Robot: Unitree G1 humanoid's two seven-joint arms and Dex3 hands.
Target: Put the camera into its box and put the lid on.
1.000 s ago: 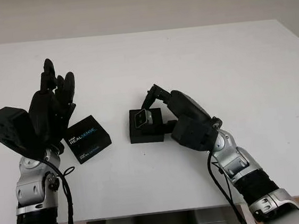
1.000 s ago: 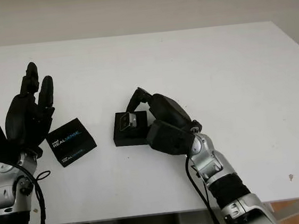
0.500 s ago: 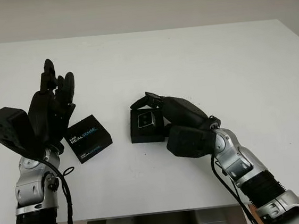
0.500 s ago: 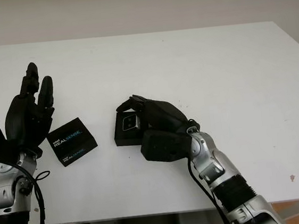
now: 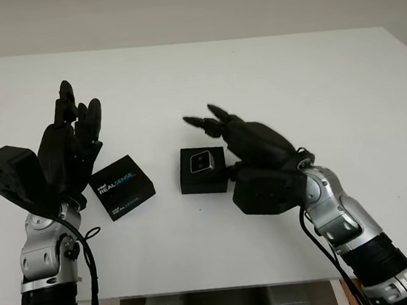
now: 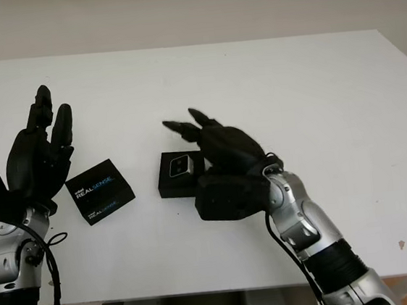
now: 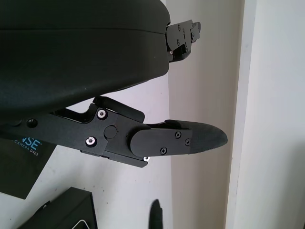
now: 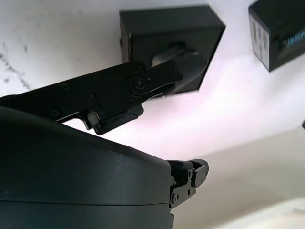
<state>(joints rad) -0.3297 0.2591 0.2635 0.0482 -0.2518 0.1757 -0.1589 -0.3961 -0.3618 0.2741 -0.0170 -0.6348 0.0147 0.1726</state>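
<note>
The small silver camera point(image 5: 202, 160) sits inside the open black box point(image 5: 204, 182). The right hand point(image 5: 250, 147) hovers empty at its 3 o'clock, the printed black lid point(image 5: 122, 187) lies at 9 o'clock, and the left hand point(image 5: 65, 149) is raised and empty.

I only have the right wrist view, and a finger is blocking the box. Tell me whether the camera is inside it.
Observer: Yes. From the head views, the camera lies in the open box, lens face up.
Operator: Give me the right hand's state.
Observer: The right hand is open and holds nothing. It is just right of the box, with its fingertips past the box's far edge.
Operator: Locate the lid for me.
Observer: The REALSENSE lid lies flat on the white table, left of the box and apart from it, print side up.
Operator: Say what's nearest to it.
Observer: The left hand, raised and open, at the lid's left edge.
</note>
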